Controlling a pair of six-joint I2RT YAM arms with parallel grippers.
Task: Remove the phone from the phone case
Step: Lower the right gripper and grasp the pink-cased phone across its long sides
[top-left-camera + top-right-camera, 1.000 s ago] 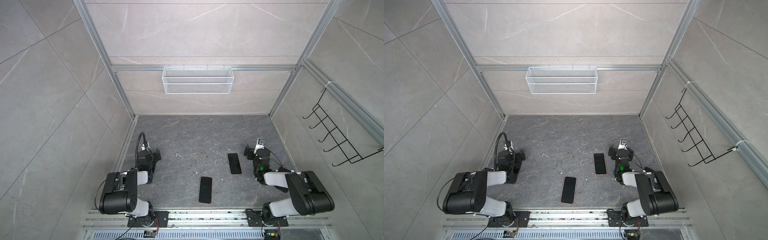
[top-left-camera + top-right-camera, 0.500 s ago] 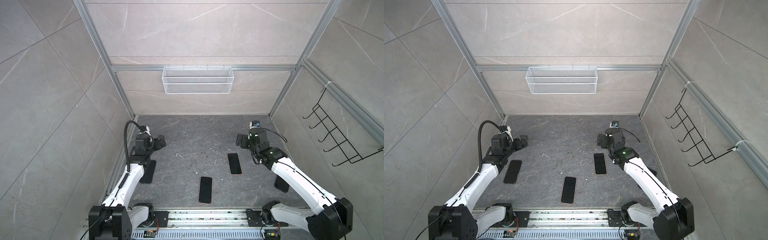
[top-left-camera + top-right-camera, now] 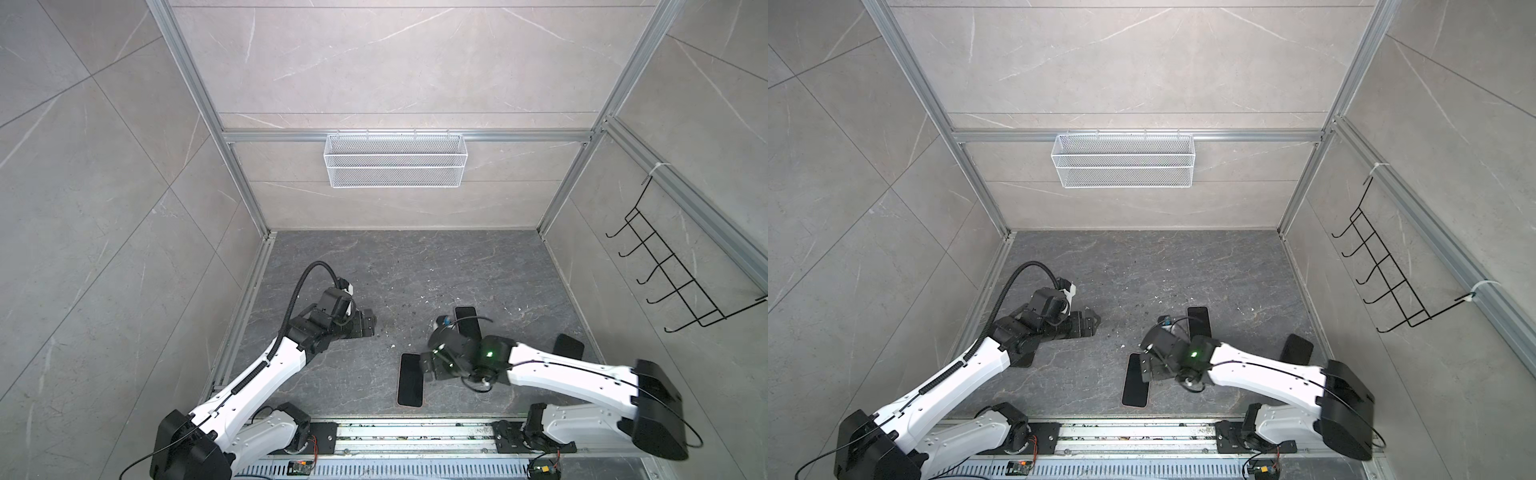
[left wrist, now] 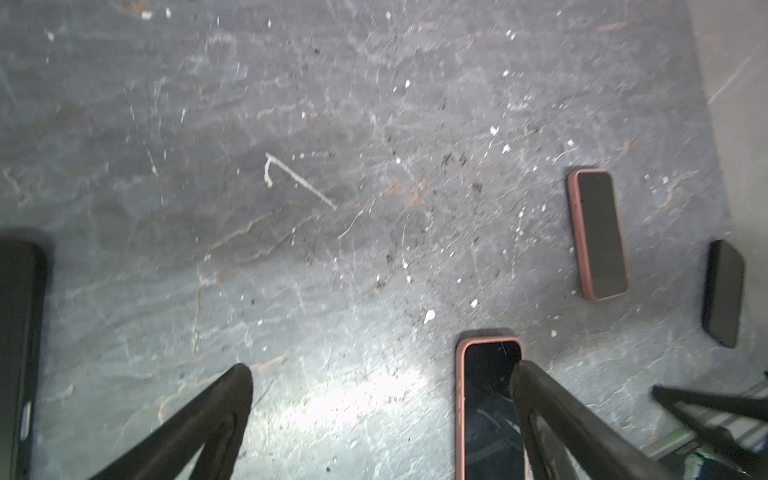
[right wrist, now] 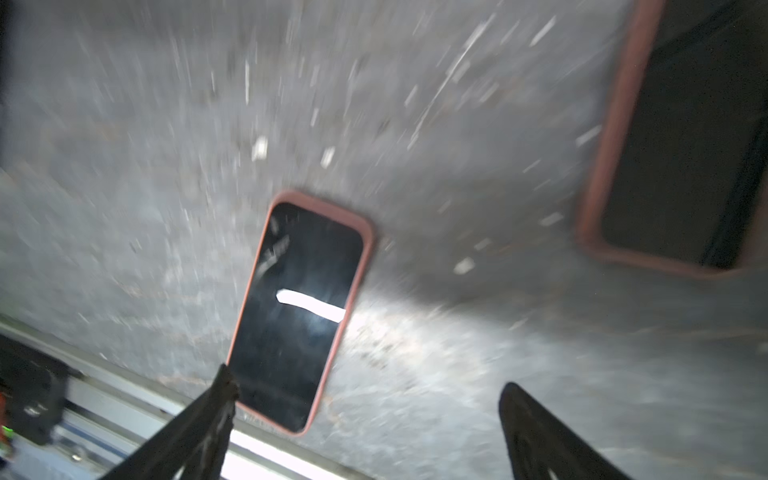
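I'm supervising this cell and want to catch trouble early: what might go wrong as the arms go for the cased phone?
1. The near phone lies flat on the floor; the open right tool above its edge may shove it toward the front rail instead of gripping.
2. The right arm hangs over the far phone and may knock it.
3. The left tool is open and off to the side, so nothing braces the case.

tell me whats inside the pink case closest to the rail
A phone fills the pink case, dark screen up, only the rim showing around it. The phone covers the case's inner back, so anything beneath it is hidden.
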